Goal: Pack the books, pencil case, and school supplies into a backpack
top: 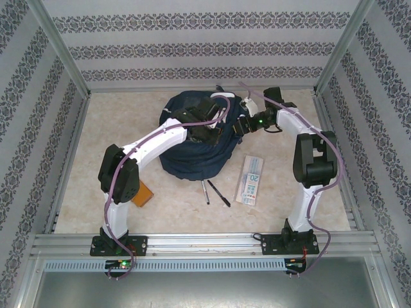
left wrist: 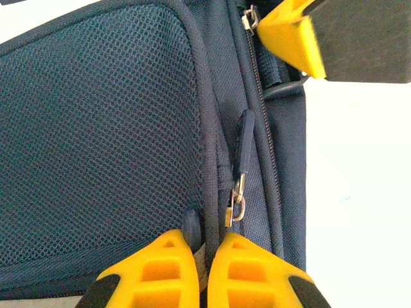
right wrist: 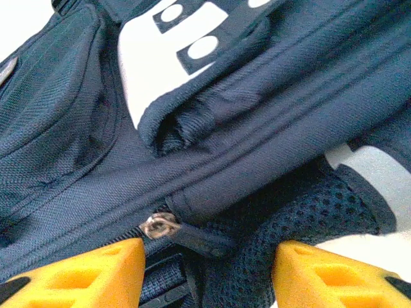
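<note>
Left to right: one orange booklet (top: 142, 192); left gripper (left wrist: 205, 242) clamped shut on the piping of the single backpack (top: 186, 163); two pens (top: 218, 193); right gripper (right wrist: 209, 253) with jaws half apart, straddling the zipper pull (right wrist: 160, 226) – tab lying crosswise between its fingers – the nearer arm; one pencil case (top: 250, 179).

Counter (top: 96, 128): beige marbled top, evenly lit, no hard shadows. Back wall (top: 205, 45), left wall (top: 32, 96) and right wall (top: 385, 96) all carry white wallpaper with dark ornamental bands. Aluminium posts (top: 61, 45) run up the two rear corners. Bottom of frame: aluminium rail (top: 205, 242), slotted strip (top: 205, 264) below it, then grey metal sheet (top: 205, 289).
</note>
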Controlling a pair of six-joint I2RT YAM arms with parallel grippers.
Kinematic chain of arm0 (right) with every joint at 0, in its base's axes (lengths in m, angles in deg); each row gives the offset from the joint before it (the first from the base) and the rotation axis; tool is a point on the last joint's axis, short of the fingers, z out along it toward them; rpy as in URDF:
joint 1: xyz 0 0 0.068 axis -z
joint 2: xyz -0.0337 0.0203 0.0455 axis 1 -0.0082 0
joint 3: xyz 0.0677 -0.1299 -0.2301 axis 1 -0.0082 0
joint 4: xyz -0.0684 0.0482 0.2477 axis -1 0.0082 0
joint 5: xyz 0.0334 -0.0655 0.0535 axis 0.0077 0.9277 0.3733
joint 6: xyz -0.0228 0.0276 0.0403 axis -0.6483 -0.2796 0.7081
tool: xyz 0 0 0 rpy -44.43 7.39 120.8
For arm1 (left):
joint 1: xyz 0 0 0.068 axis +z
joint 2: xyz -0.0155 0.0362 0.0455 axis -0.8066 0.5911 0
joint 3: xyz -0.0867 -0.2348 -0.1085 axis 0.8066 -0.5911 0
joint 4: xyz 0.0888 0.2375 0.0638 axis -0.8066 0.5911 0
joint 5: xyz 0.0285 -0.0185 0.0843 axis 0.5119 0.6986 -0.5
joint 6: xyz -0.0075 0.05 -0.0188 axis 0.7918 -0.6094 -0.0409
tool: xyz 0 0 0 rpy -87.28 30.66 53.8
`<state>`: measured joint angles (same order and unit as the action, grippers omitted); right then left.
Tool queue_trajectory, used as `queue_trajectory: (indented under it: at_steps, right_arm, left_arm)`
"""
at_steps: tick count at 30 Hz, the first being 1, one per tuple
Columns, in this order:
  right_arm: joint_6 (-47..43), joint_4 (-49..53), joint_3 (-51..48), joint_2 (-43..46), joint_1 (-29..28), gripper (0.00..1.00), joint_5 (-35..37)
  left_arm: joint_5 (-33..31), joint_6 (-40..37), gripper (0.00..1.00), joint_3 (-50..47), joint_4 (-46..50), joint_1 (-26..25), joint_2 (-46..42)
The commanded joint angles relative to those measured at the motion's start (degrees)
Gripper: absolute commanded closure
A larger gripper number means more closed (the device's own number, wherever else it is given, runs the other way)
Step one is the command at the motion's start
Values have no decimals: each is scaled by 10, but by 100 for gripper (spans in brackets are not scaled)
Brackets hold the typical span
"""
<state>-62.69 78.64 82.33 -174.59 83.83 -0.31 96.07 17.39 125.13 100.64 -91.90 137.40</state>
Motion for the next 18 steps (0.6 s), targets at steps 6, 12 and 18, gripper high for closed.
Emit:
queue_trajectory:
  at_steps: [6, 12, 18]
  right_arm:
    - [-166, 106, 13, 1, -8, 47, -89]
    - [-202, 115, 5, 31, 1, 47, -33]
    - [-289, 132, -18, 79, 22, 46, -14]
  left_arm:
    - [49, -47, 100, 6, -57, 2, -36]
    - [74, -68, 100, 7, -55, 9, -47]
    - [107, -64, 100, 4, -57, 23, -49]
